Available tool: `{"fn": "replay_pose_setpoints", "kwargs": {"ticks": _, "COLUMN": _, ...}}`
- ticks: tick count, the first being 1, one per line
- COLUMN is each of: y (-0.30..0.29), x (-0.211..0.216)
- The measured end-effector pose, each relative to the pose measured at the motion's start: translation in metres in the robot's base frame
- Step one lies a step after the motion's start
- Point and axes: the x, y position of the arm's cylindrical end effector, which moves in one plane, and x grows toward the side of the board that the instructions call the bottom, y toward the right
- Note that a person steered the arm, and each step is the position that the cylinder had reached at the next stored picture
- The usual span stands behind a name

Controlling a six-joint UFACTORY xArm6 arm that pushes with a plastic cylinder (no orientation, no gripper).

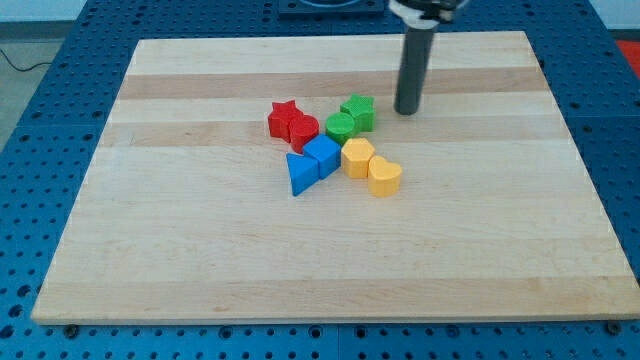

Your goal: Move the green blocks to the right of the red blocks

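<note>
A green star block [359,111] and a green round block [340,126] sit together near the board's middle, just right of a red star block [283,118] and a red round block [303,130]. The green round block almost touches the red round block. My tip [407,110] rests on the board to the right of the green star, a short gap away from it. The dark rod rises from it to the view's top.
A blue triangle block [300,173] and a blue cube [322,156] lie below the red blocks. Two yellow blocks [357,157] [384,176] lie below the green ones. The wooden board [200,250] lies on a blue perforated table.
</note>
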Motion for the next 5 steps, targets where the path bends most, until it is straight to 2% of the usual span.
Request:
{"fn": "replay_pose_setpoints", "kwargs": {"ticks": 2, "y": -0.061, "x": 0.0}}
{"fn": "replay_pose_setpoints", "kwargs": {"ticks": 3, "y": -0.071, "x": 0.0}}
{"fn": "replay_pose_setpoints", "kwargs": {"ticks": 4, "y": -0.054, "x": 0.0}}
{"fn": "replay_pose_setpoints", "kwargs": {"ticks": 5, "y": 0.013, "x": 0.0}}
